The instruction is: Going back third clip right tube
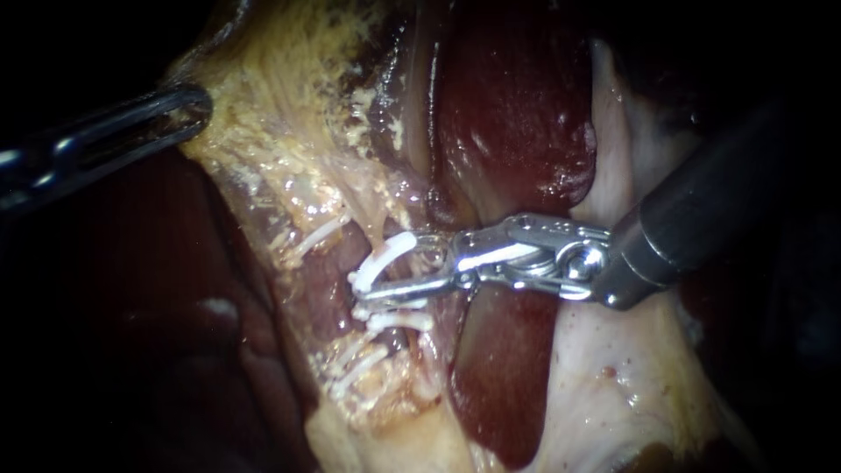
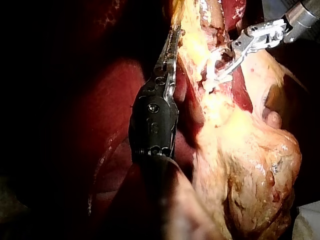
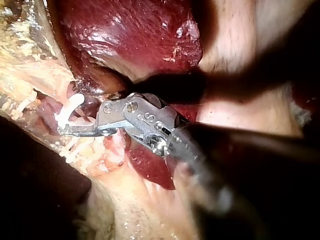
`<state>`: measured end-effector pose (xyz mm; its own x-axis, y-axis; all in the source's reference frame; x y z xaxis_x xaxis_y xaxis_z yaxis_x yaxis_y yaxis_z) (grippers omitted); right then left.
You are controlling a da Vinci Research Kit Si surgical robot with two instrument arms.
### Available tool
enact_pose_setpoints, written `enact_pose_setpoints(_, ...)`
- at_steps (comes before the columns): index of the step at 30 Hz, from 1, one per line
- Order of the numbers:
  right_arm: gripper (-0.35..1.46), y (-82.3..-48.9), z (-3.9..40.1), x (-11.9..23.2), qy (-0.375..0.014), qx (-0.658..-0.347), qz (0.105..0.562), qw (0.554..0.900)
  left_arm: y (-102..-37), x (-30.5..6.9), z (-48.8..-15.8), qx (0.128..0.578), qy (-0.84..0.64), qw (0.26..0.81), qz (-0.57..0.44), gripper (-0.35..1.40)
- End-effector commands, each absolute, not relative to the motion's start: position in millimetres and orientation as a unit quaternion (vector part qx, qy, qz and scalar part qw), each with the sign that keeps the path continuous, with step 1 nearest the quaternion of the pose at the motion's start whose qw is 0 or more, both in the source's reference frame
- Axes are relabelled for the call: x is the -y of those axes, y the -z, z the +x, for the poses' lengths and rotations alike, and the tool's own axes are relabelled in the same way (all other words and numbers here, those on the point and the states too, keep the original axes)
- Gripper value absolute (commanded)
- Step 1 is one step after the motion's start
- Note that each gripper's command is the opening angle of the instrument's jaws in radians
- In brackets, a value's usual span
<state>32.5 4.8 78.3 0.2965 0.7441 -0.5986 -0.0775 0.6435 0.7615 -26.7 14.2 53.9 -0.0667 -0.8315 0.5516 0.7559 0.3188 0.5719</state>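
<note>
My right instrument (image 1: 385,273) comes in from the right, a dark shaft ending in metal jaws. The jaws stand apart and carry a curved white clip (image 1: 383,256), whose arms lie around a thin pinkish tube (image 1: 405,263). In the right wrist view the same clip (image 3: 69,110) arcs above the lower metal jaw. Just below, further white clips (image 1: 399,321) sit shut across the tissue. My left instrument (image 1: 191,109) reaches in from the upper left. Its jaws lie together on the edge of the yellowish tissue (image 1: 263,131); the left wrist view shows them (image 2: 170,50) pressed along that tissue.
Dark red liver (image 1: 517,105) lies behind and below the right instrument's jaws. Pale whitish tissue (image 1: 604,377) spreads under its shaft. Another white clip (image 1: 317,235) sits up and to the left, and one (image 1: 357,368) lower down. Darkness fills the left side.
</note>
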Motion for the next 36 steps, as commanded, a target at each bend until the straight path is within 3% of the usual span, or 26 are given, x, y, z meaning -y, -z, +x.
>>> enact_pose_setpoints(1, 0.6, -78.2, 32.6, -4.6, -0.272, -0.525, 0.321, 0.74, -53.9, -14.2, -26.7, 0.441, 0.582, 0.682, 0.043, -0.35)
enact_pose_setpoints(12, 0.6, -78.3, 32.8, -3.7, -0.257, -0.528, 0.327, 0.74, -54.0, -14.2, -26.7, 0.441, 0.582, 0.682, 0.043, -0.35)
enact_pose_setpoints(17, 0.6, -78.0, 31.4, -4.4, -0.235, -0.538, 0.3, 0.752, -53.9, -14.2, -26.6, 0.441, 0.582, 0.682, 0.043, -0.35)
enact_pose_setpoints(28, 0.6, -72.5, 23.8, -7.6, -0.141, -0.572, 0.252, 0.768, -53.9, -14.1, -26.5, 0.441, 0.582, 0.682, 0.043, -0.35)
enact_pose_setpoints(36, 0.6, -69.5, 21.9, -7.8, -0.114, -0.584, 0.241, 0.767, -53.9, -14.2, -26.6, 0.441, 0.582, 0.682, 0.043, -0.35)
